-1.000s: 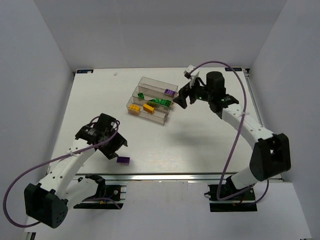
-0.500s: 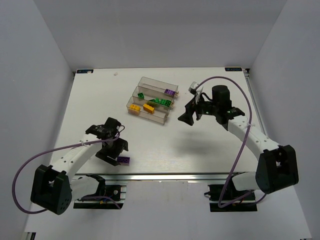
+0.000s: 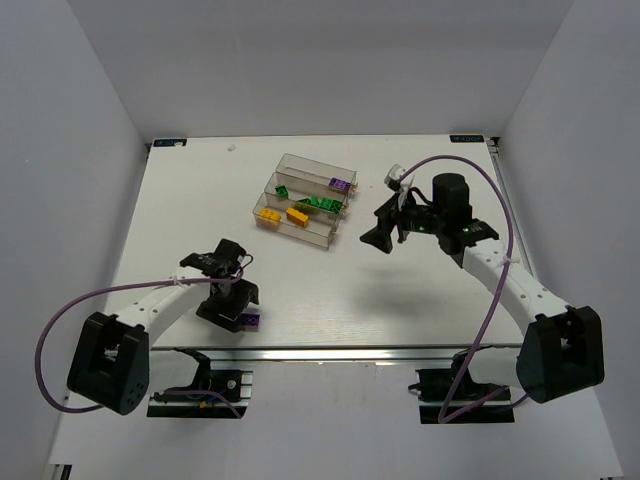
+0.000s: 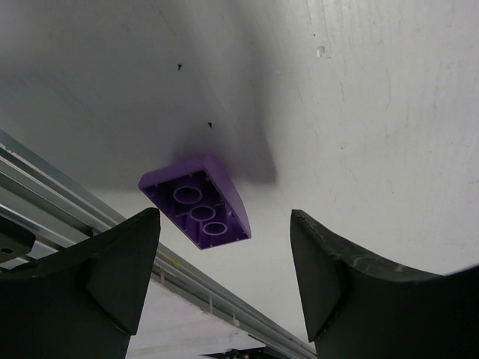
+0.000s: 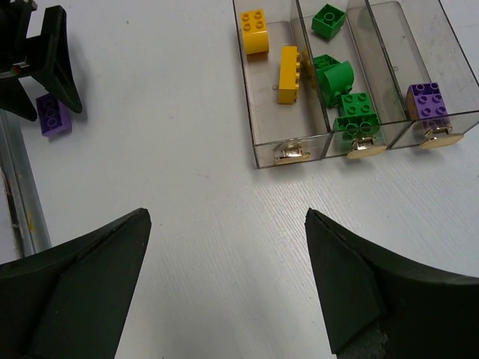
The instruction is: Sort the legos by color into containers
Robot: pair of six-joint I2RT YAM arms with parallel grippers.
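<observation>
A purple brick point(image 3: 251, 320) lies alone near the table's front edge, with its hollow underside showing in the left wrist view point(image 4: 196, 202). My left gripper point(image 3: 230, 308) is open and hangs over it, the fingers on either side and apart from it point(image 4: 224, 217). The three joined clear bins point(image 3: 300, 166) stand at the back middle. The near bin holds two yellow bricks point(image 5: 290, 73), the middle bin green bricks point(image 5: 334, 75), the far bin one purple brick point(image 5: 426, 99). My right gripper point(image 3: 380, 236) is open and empty, right of the bins point(image 5: 226, 213).
A metal rail point(image 4: 67, 196) runs along the table's front edge just beside the loose purple brick. White walls close in the table on three sides. The left gripper's black fingers point(image 5: 45, 60) show at the right wrist view's upper left.
My left gripper has moved toward the front edge and come down over the purple brick. My right gripper has drawn back from the bins toward the front edge.
</observation>
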